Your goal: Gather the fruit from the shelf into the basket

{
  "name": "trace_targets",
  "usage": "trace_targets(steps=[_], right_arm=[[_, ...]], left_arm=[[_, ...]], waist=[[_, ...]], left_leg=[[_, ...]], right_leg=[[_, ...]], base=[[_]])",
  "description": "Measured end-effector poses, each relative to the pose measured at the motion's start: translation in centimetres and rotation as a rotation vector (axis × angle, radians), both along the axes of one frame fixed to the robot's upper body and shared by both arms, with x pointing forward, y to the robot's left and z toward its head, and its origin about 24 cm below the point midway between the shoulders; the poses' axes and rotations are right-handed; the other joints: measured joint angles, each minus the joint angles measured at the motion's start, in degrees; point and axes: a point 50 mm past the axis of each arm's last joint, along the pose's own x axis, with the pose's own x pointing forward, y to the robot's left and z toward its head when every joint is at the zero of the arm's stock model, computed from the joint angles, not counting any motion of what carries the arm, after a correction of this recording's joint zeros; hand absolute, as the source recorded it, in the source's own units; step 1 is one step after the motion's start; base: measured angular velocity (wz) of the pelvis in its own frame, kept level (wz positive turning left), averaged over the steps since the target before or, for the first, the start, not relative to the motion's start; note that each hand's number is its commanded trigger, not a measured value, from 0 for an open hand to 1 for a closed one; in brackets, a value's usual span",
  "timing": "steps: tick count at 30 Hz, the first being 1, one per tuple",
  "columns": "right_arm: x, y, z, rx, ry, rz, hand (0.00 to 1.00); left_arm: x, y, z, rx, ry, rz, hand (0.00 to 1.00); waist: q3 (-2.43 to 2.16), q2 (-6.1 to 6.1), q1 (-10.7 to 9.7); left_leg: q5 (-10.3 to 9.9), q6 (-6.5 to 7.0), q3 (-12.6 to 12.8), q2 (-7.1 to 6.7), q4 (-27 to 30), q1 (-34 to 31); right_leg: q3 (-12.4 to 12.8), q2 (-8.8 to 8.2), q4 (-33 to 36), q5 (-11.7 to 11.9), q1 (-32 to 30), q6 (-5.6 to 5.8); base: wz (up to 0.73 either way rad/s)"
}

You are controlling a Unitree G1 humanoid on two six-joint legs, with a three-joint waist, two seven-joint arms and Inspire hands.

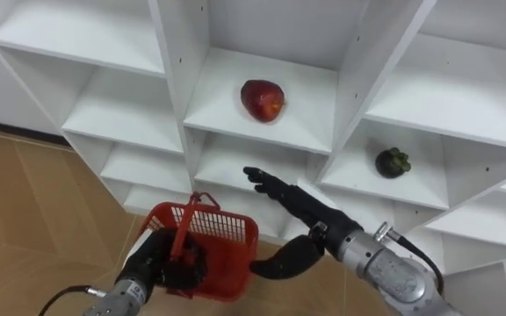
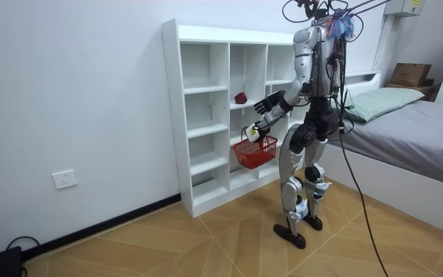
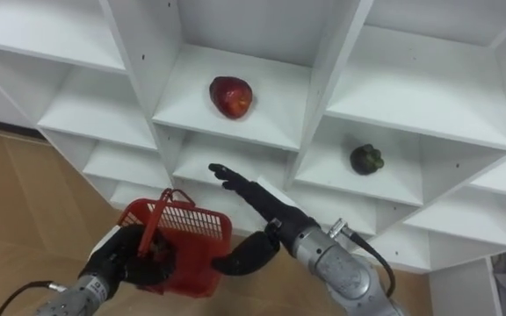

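A red apple (image 1: 263,99) lies on a middle shelf of the white closet (image 1: 262,132), and a dark round fruit (image 1: 393,162) sits on the shelf to its right. My right hand (image 1: 279,189) is open, fingers stretched toward the closet, below the apple and apart from it. My left hand (image 1: 161,263) is shut on the handle of a red plastic basket (image 1: 213,241), held low in front of the closet. In the room view I stand facing the closet (image 2: 214,115), with the basket (image 2: 254,152) in front of me and the apple (image 2: 241,98) on its shelf.
The closet has several open white compartments (image 1: 121,123) around the fruit. Wooden floor (image 1: 25,211) lies below on the left. In the room view a bed (image 2: 414,131) stands behind me and a wall socket (image 2: 65,179) sits low on the wall.
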Motion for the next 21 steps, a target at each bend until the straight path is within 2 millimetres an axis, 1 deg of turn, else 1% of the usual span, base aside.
trace_targets(steps=[5,10,13,19,21], right_arm=[[0.4,-0.3,0.5,-0.049,-0.073,-0.045,0.00],[1.7,-1.3,2.8,-0.056,-0.217,-0.156,0.00],[2.1,-1.1,3.8,-0.056,-0.286,-0.172,0.00],[2.4,-1.2,4.2,-0.057,-0.333,-0.208,0.00],[2.6,-1.2,4.5,-0.055,-0.346,-0.216,0.00]], left_arm=[[-0.4,-0.1,-0.6,-0.014,0.028,0.030,1.00],[-0.9,0.2,-1.1,-0.007,0.055,0.042,1.00],[-0.8,0.2,-1.0,-0.011,0.051,0.054,1.00],[-0.9,0.1,-1.2,0.011,0.056,0.040,1.00],[-1.1,0.2,-1.4,0.015,0.069,0.040,1.00]], waist=[[0.03,-0.68,-0.04],[0.04,-0.93,0.06],[0.03,-1.13,0.00],[-0.01,-1.68,0.09],[-0.01,-1.68,0.08]], left_leg=[[0.00,0.00,0.15,-0.08,-0.09,0.28],[0.00,0.00,0.15,-0.13,-0.18,0.25],[0.00,-0.02,0.20,-0.07,-0.21,0.30],[0.00,-0.02,0.10,0.00,-0.21,0.28],[0.00,-0.02,0.08,0.05,-0.24,0.41]], right_leg=[[0.07,-0.02,-0.14,0.00,0.31,0.00],[0.11,0.08,-0.20,0.00,0.30,0.00],[0.17,0.17,-0.20,0.01,0.30,-0.01],[0.11,0.14,-0.16,0.03,0.31,-0.03],[0.12,0.12,-0.09,0.04,0.38,-0.03]], base=[[0.00],[0.00],[0.00],[0.00],[0.00]])
